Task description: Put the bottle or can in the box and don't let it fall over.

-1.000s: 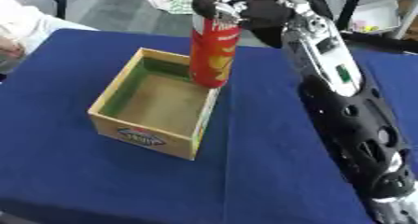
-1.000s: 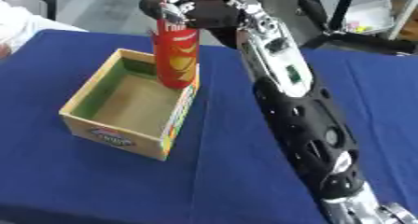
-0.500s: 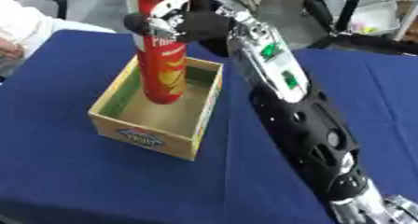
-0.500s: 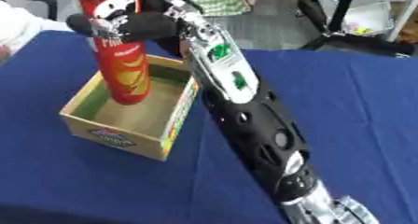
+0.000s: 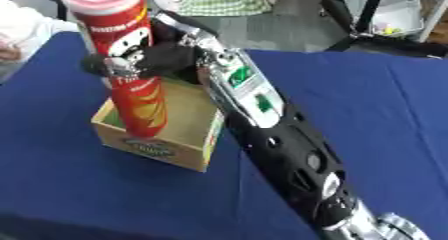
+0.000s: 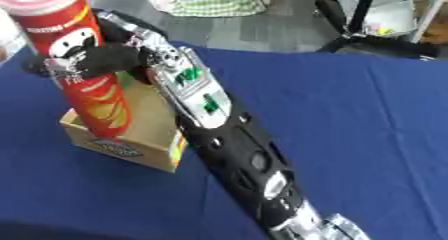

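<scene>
I see a red crisp can [image 5: 131,69] with a white rim at the top, white lettering below it, a black-and-white face on its middle and yellow crisps printed lower down. My right hand [image 5: 162,59], just beside that face, is black, and the arm behind it is black with silver joints and a white plate carrying green patches. Under the hand the cardboard box [image 5: 162,149] is tan outside, with a green inner wall and a dark blue-and-white oval label on its front. The table cloth [image 5: 367,129] all around is deep blue.
</scene>
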